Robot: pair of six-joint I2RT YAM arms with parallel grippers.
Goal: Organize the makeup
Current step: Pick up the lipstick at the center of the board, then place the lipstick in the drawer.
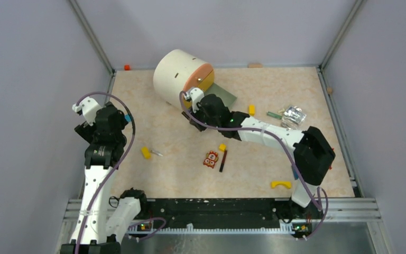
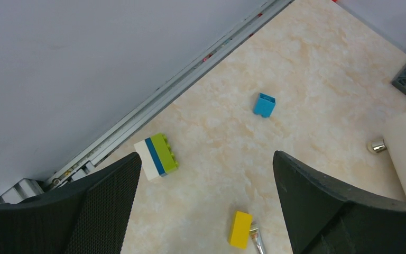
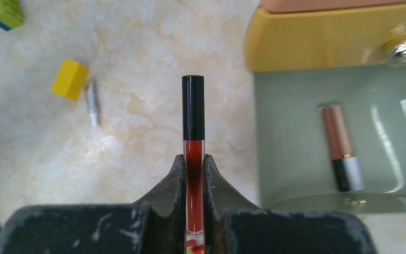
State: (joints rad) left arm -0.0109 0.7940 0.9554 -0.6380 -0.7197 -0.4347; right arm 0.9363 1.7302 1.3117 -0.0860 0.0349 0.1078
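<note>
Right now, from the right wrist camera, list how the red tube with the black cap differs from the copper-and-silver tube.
The red tube is clamped in the shut right hand; the copper-and-silver tube lies free. The red tube is over the marbled table; the copper-and-silver tube rests on the grey-green tray. The red tube is slimmer and see-through; the copper-and-silver tube is thicker and opaque. Both are slim capped cylinders.
</note>
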